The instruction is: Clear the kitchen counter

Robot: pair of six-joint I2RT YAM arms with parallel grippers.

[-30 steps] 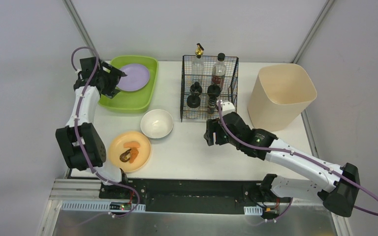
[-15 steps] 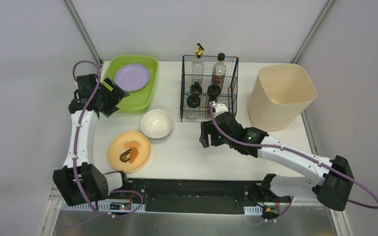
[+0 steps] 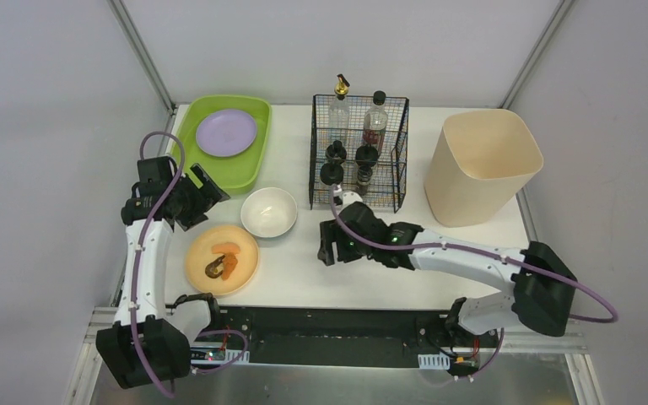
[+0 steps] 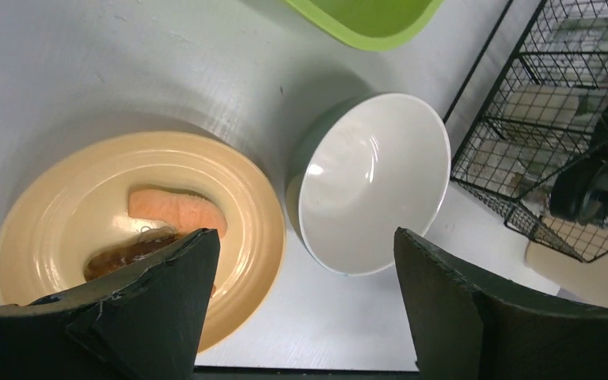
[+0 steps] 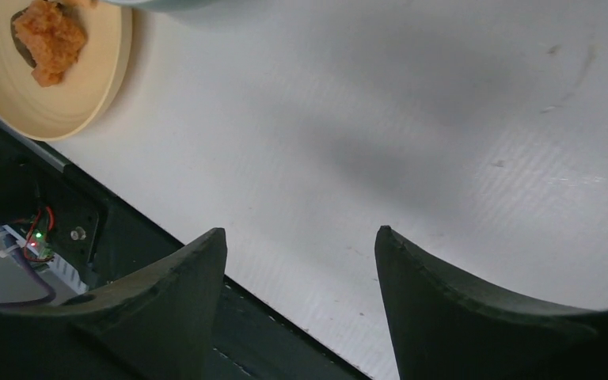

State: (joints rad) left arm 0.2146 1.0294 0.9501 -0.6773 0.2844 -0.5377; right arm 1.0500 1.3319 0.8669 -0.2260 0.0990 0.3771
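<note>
Overall, the white tabletop [image 3: 304,270] filled the middle of the top view. A black-and-metal rail [image 3: 329,325] ran along its lower edge, and pale grey walls [image 3: 51,84] and metal posts [image 3: 143,51] closed it in.

At the upper left sat a green tray [image 3: 234,173] holding a purple plate [image 3: 226,132]. A black wire basket [image 3: 359,181] with bottles [image 3: 375,118] stood at upper centre, and a beige bin [image 3: 472,190] at the upper right. A white bowl [image 3: 269,211] lay just beside a yellow plate [image 3: 196,261] that carried orange and brown food [image 3: 224,260].

The left fingers [image 4: 150,309] were spread apart with nothing between them, above the edges of the yellow plate and the bowl. The right fingers [image 5: 166,309] were also apart and empty, over bare tabletop right of the bowl.

A second earlier, the left arm had reached over the tray beside the purple plate. Since then it had drawn back down the frame, past the tray's lower left corner. The right arm had slid leftward from below the basket toward the centre. The dishes, basket and bin lay where they had been.
</note>
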